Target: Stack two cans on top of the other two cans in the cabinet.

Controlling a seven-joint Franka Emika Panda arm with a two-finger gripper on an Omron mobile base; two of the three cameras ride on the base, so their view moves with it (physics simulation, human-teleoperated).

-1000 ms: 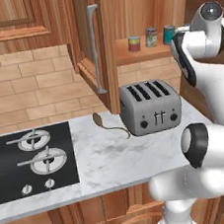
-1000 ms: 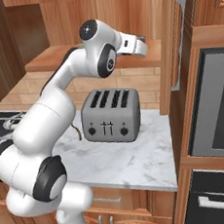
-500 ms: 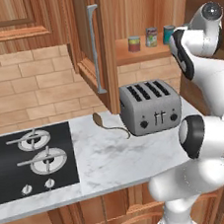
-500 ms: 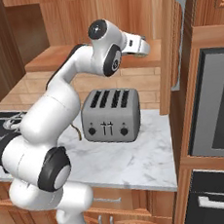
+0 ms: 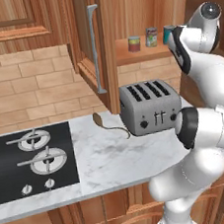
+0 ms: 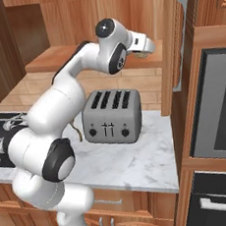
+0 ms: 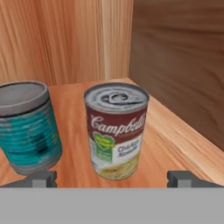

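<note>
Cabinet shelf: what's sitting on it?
On the cabinet shelf: a dark red can, a soup can, a teal can. The arm hides the shelf's right end.

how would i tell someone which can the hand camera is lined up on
Look into the open cabinet above the toaster, at its plank shelf. In the hand view, the soup can stands upright, centred ahead of the open pincer. It has a red and pale label with a green patch, unlike the teal can beside it.
</note>
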